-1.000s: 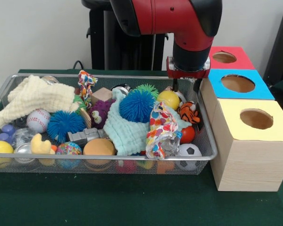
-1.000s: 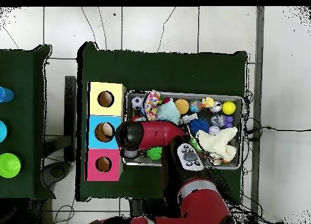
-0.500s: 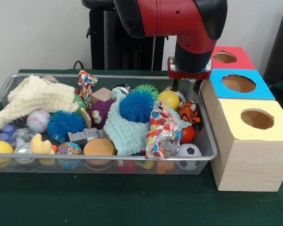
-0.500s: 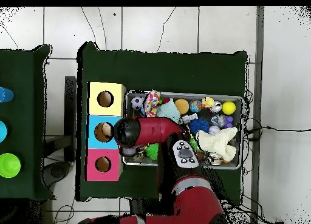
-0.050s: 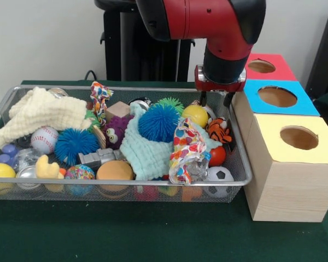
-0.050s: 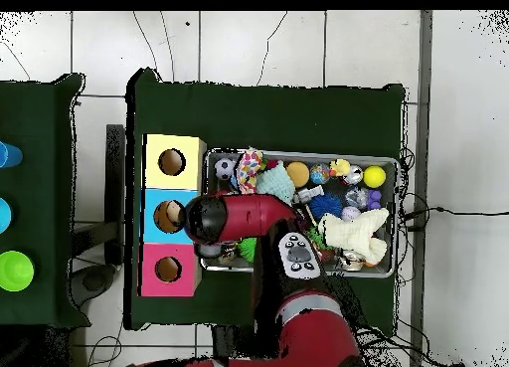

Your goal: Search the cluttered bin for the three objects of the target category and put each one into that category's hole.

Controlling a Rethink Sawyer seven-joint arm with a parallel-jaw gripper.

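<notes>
Fingers of the gripper (image 5: 214, 100) hang spread and empty over the wire bin (image 5: 238, 164). Just to the right sits the yellow ball (image 5: 195, 115), light, smooth, likely slippery; just below lies the tiger toy (image 5: 218, 130), soft, best pinched mid-body.

From my screen the front view is evenly and softly lit, fairly bright, with no hard glare; the pale wall (image 5: 44, 38) looks flat and slightly grey. Shadows are faint and diffuse, darkest under the mesh bin (image 5: 246, 174) and along the foot of the wooden boxes (image 5: 284, 191) on the green tabletop (image 5: 126, 234). Detail is a little soft throughout. Overhead, the white floor tiles (image 6: 298, 45) read bright, almost washed out.
</notes>
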